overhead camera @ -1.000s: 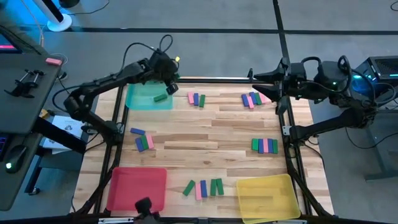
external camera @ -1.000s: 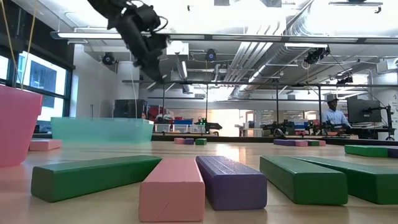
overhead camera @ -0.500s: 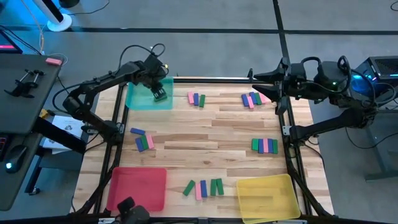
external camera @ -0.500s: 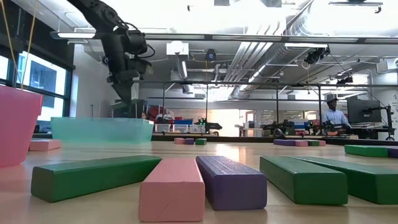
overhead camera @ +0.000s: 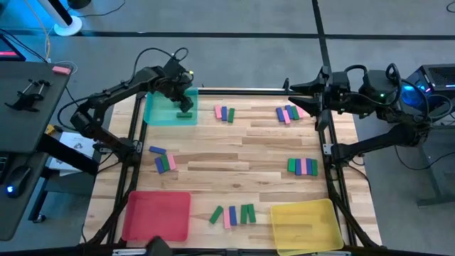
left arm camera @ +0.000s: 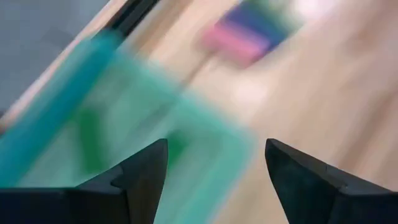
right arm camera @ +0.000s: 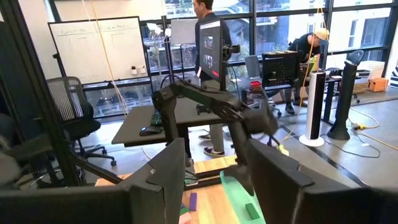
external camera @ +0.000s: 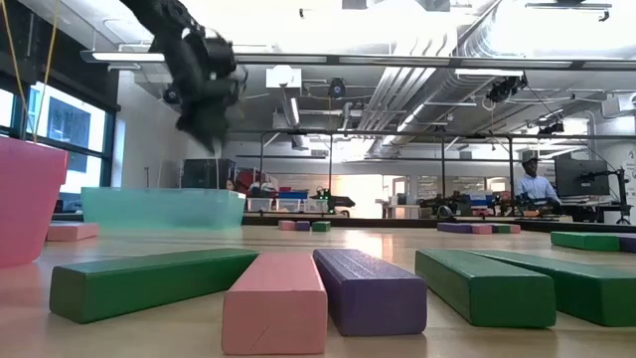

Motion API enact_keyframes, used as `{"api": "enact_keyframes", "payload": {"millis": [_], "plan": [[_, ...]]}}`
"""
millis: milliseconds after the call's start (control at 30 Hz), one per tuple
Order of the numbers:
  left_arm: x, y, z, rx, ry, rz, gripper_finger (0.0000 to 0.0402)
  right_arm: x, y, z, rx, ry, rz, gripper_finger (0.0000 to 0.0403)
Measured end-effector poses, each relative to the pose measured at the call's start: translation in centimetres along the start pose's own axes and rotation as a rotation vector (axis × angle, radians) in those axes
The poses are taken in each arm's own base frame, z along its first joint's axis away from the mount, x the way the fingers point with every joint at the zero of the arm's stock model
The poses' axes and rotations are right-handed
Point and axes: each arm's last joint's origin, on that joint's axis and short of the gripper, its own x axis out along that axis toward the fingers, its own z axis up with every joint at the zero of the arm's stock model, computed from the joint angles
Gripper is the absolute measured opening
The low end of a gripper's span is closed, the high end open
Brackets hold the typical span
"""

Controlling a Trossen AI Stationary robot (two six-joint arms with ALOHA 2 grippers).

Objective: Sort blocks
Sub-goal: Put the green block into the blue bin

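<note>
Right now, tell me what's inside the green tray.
The green tray holds two green blocks near its edge. The left pincer hovers open above it, hiding a little of the tray floor.

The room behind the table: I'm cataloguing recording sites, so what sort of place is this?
Probably a robotics lab or open office: a whiteboard, an office chair, monitors on desks, exposed ceiling ducts, and people working.
</note>
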Motion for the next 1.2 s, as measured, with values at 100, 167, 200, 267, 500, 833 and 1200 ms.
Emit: {"api": "enact_keyframes", "payload": {"millis": [100,167,200,267,500,833,1200], "plan": [[-1.7,-4.0,1.5,0.079,-0.156,-0.075,0.0253,0.0,0.0,0.0,0.0,0.0,0.003,0.0151],[-2.6,-7.6,1.9,0.179,-0.235,-0.114,0.0251,0.0,0.0,0.0,-0.001,0.0,0.003,0.0151],[-2.9,-9.5,2.1,0.223,-0.279,-0.12,0.0251,0.0,0.0,0.0,-0.001,0.0,0.003,0.0151],[-3.1,-13.3,2.2,0.26,-0.371,-0.11,0.025,0.0,0.0,0.0,-0.002,0.0,0.003,0.0151],[-0.4,-24.0,2.2,0.32,-0.56,-0.227,0.025,0.0,0.0,0.0,-0.027,0.0,0.003,0.0151],[5.7,-29.7,3.0,0.379,-0.444,-0.294,0.025,-0.3,0.0,-2.3,0.112,0.243,0.032,0.0151],[1.1,-26.5,1.0,0.372,-0.524,-0.412,0.025,0.2,2.0,-6.4,0.337,0.689,0.06,0.0151]]}}
